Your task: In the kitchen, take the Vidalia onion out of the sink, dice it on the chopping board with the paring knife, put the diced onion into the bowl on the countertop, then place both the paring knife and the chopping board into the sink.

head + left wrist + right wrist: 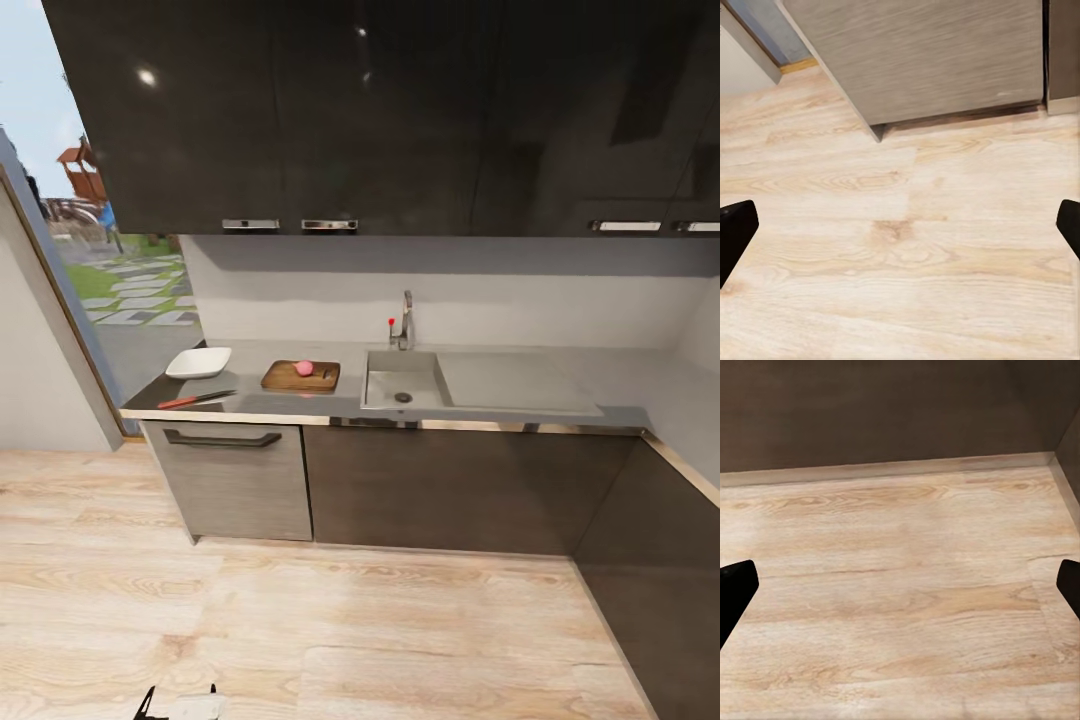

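Resting on chopping board (pixel 300 377): onion (pixel 304 369) | far from both tools (pixel 900 232) (pixel 900 592), spread wide above floor (pixel 350 640)

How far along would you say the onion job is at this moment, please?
The onion already sits whole on the chopping board, so it is out of the sink. Nothing is in hand: both wrist views show open jaws over bare floor. Left to do: pick up the knife, dice, fill the empty bowl, then put knife and board in the sink.

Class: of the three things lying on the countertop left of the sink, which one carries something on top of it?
The chopping board: a pink onion sits on it. The bowl looks empty; the knife lies bare.
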Robot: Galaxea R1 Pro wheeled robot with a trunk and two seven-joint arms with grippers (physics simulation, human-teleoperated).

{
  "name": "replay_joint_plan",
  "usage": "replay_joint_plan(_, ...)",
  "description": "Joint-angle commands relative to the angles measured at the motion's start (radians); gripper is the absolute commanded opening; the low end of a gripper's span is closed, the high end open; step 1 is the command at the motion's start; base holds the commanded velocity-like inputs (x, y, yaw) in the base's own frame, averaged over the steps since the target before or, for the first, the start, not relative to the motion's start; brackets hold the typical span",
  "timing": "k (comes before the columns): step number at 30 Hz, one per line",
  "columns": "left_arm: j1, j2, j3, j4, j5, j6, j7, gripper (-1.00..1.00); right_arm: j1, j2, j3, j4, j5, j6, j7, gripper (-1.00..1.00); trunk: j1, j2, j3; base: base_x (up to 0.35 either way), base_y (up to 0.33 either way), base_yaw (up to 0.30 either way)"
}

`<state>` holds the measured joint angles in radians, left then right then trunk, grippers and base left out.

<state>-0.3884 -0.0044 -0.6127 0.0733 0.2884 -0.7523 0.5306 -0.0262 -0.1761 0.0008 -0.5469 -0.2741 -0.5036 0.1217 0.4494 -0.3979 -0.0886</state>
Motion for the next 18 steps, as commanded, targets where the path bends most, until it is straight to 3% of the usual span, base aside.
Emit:
replay_joint_plan(1, -0.001, -0.001, -0.009, 0.003, 0.006, -0.002, 0.003, 1.00, -0.001, 0.000, 0.000, 0.001, -0.011, -0.003, 0.009, 1.00, 0.001, -0.002, -0.002, 0.000, 0.000, 0.000)
replay_joint_plan(6, -0.001, -0.003, -0.009, 0.004, 0.006, 0.022, 0.000, 1.00, -0.001, 0.000, 0.001, 0.001, -0.010, -0.003, 0.009, 1.00, 0.001, -0.002, -0.002, 0.000, 0.000, 0.000)
replay_joint_plan(9, -0.001, -0.030, -0.008, 0.003, 0.006, 0.025, -0.019, 1.00, -0.001, 0.000, 0.001, 0.001, -0.010, -0.003, 0.009, 1.00, 0.001, -0.002, -0.002, 0.000, 0.000, 0.000)
replay_joint_plan(18, -0.001, -0.043, -0.008, 0.003, 0.007, 0.025, -0.044, 1.00, -0.001, 0.000, 0.001, 0.001, -0.010, -0.003, 0.009, 1.00, 0.001, -0.002, -0.002, 0.000, 0.000, 0.000)
